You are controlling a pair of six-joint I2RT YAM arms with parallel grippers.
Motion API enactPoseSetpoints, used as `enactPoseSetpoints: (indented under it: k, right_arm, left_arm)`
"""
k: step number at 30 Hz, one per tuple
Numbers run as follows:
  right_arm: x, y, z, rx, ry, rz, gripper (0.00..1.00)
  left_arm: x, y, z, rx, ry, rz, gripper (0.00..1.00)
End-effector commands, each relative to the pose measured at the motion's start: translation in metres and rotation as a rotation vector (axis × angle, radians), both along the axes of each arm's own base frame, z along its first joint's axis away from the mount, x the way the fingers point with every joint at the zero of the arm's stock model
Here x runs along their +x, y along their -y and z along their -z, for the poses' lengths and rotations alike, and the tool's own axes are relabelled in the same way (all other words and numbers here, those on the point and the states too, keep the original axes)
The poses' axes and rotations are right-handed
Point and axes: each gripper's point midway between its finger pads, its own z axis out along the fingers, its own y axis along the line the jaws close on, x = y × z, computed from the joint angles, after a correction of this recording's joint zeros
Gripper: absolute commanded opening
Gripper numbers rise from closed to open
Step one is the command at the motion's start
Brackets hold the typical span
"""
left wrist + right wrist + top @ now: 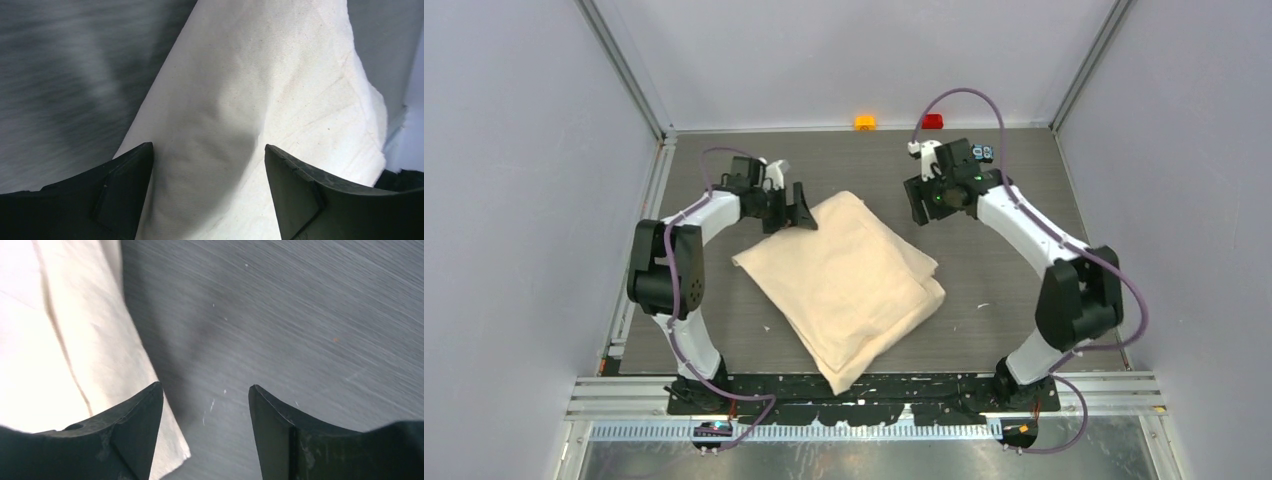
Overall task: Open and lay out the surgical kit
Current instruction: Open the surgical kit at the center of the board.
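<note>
Black fingertips of the left gripper (209,150) fill the bottom of its wrist view, spread wide with the folded beige cloth (260,75) showing between them. They hold nothing, and I cannot tell whether they touch the fabric.

From overhead, the cloth bundle (844,280) lies as a diamond at the middle of the dark table (1004,290). The left gripper (802,212) hangs over its 11 o'clock edge near the top corner. The right gripper (921,205) sits off the bundle at about 1 o'clock. Its wrist view shows open, empty jaws over bare table (300,315), with the cloth's folded edge (50,340) just beside its left fingertip.

An orange block (865,122) and a red block (933,121) rest at the far edge, at 12 o'clock.

No tray or instruments show, so the kit looks fully wrapped and the first unfolding is not yet done. Next, the left gripper likely stays open near the cloth's 11 o'clock edge. The right gripper probably needs to shift toward 6 o'clock to reach a flap; grabbing 2 layers would drag the whole bundle.
</note>
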Motion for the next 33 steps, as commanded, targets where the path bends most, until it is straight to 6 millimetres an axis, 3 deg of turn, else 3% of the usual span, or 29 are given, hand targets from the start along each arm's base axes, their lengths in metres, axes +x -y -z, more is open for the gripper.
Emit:
enactPoseSetpoints:
  k: [1,8,13,16,25,29,33]
  right_arm:
    - [-0.044,0.008,-0.026,0.024,0.003,-0.102,0.7]
    - [-0.143,0.011,-0.04,0.042,-0.06,-0.492,0.76]
    - [-0.196,0.017,-0.015,-0.145,-0.087,-0.718,0.77]
    - [-0.218,-0.002,0.001,-0.277,-0.006,-0.862,0.78]
    - [-0.261,-0.05,0.005,-0.272,0.053,-1.119,0.8]
    - [-0.256,-0.055,0.03,-0.377,0.116,-1.155,0.79]
    - [-0.236,-0.049,0.048,-0.498,0.149,-1.116,0.76]
  left_arm:
    - [-0.018,0.028,-0.026,-0.135,-0.05,-0.013,0.84]
    - [-0.008,0.014,-0.032,-0.025,0.056,0.001,0.88]
    - [0.002,0.009,-0.037,0.024,0.098,0.027,0.92]
    - [0.007,0.008,-0.036,0.047,0.103,0.046,0.99]
    - [0.002,0.009,-0.031,0.069,0.085,0.164,1.0]
    - [0.0,0.01,-0.024,0.067,0.055,0.189,1.0]
    - [-0.005,0.015,-0.022,0.03,0.048,0.205,1.0]
